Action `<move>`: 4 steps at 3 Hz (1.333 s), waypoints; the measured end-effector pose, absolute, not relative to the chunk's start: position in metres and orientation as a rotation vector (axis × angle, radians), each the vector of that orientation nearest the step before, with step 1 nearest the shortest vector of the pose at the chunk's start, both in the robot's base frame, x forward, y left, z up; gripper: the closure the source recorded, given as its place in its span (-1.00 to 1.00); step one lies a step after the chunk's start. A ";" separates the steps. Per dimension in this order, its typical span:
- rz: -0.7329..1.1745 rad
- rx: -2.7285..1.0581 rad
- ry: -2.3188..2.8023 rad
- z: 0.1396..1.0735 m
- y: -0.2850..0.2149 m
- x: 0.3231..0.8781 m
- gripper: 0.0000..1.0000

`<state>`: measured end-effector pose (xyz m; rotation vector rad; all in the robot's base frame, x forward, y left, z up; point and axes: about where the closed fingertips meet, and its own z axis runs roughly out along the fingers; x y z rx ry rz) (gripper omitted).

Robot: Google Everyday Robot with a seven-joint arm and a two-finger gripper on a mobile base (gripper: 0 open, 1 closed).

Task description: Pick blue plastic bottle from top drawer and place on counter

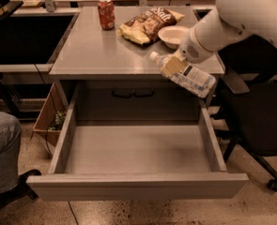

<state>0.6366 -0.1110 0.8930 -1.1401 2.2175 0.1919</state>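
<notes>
The blue plastic bottle (187,75) is clear with a white cap and a pale blue-and-white label. It is tilted, cap up-left, held in the air at the counter's front right edge. My gripper (175,65) is shut on the bottle near its neck; the white arm comes in from the upper right. The top drawer (137,185) is pulled fully open below, and its grey floor is bare. The counter (105,50) is the flat grey top of the cabinet, just behind and left of the bottle.
On the counter stand a red soda can (106,13), a chip bag (147,23) and a white bowl (174,34) at the back. A person's leg (2,149) is at the left. A black office chair (255,121) stands at the right.
</notes>
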 end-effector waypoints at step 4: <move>0.296 -1.403 2.020 0.894 0.008 0.756 0.72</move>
